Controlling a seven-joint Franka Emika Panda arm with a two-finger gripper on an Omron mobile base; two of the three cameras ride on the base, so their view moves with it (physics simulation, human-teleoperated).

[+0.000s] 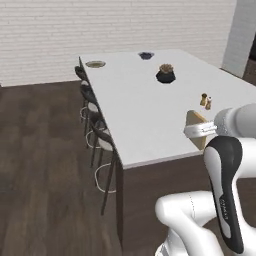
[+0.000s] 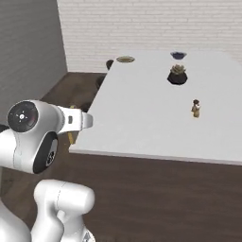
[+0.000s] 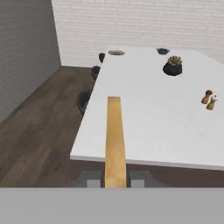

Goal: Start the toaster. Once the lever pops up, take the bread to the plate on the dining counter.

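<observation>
1 tan bread [image 3: 115, 140] slice stands edge-on in the clamped pincer [image 3: 115, 178].

A: How's the light?
B: Even and soft, no clear source. The counter [image 1: 150, 110] reads bright white, almost washed out, with no glare spots.
A: Shadows?
B: Faint; only the floor under the counter's edge darkens.
A: Sharpness?
B: All three views are slightly soft and grainy. Small far items blur. No edge distortion.

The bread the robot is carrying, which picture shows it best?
The hand view: the bread stands edge-on, pinched in the shut gripper. The left base view shows its tan face, part hidden; the right base view shows a sliver.
</observation>
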